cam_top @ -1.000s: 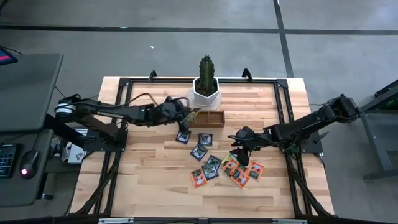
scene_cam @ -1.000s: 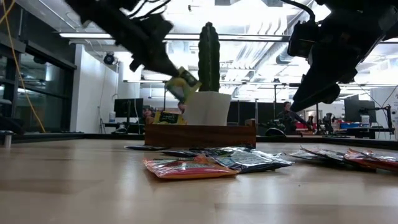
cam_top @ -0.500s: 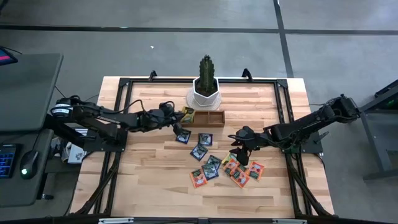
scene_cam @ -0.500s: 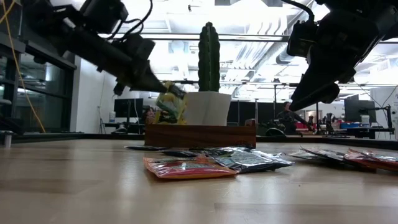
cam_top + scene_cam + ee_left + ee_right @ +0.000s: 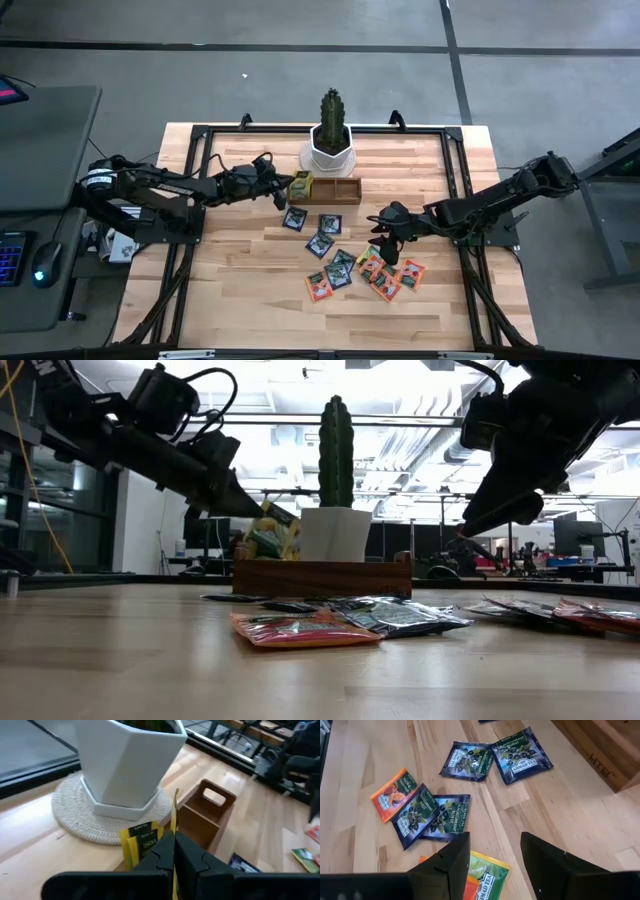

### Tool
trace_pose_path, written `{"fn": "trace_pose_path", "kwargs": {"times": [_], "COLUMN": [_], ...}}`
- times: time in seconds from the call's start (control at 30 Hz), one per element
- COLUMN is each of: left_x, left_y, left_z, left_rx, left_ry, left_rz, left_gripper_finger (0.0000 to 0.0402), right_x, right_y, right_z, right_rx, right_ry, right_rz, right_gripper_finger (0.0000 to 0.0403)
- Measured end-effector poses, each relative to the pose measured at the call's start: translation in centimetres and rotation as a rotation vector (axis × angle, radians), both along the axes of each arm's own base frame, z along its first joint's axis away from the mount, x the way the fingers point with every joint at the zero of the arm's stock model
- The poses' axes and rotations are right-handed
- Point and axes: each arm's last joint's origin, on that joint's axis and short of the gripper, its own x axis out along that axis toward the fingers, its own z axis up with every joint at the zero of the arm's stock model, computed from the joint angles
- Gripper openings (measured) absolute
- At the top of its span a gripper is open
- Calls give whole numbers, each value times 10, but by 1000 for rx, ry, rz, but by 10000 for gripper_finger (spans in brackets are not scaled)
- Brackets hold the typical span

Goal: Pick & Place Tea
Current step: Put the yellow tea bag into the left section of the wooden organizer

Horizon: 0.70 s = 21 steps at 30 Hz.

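The yellow-green sachet has been brought down to the tray's left end, pinched in the left gripper; release looks imminent; the right gripper is held part open above the pile.

Grey concrete floor around the table — bright ceiling lights, dark window frames.

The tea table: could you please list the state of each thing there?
Left claw: shut, beside the tray.
Right claw: open, empty, above the loose sachets.
Yellow-green sachets: standing in the tray's end compartment.
Wooden tray: other compartments empty.
Loose sachets: flat on the table.
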Motion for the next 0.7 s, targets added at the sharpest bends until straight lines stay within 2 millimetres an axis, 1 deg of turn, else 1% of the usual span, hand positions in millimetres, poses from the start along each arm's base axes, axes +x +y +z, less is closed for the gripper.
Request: {"fn": "trace_pose_path", "kwargs": {"times": [0.27, 0.43, 0.6, 0.7], "left_x": [2, 5, 5, 5], "left_y": [1, 2, 2, 2], "left_z": [-10, -22, -22, -22], "left_rx": [-31, -65, -45, -1], "left_ry": [50, 87, 93, 115], "left_rz": [-35, -26, -18, -40], "left_gripper_finger": [0, 0, 2, 15], "right_x": [0, 0, 0, 0], "right_y": [0, 0, 0, 0], "right_z": [0, 0, 0, 0], "right_rx": [-8, -5, -4, 9], "right_ry": [-2, -2, -2, -2], "right_rz": [-9, -11, -11, -18], "right_gripper_finger": [171, 171, 171, 171]}}
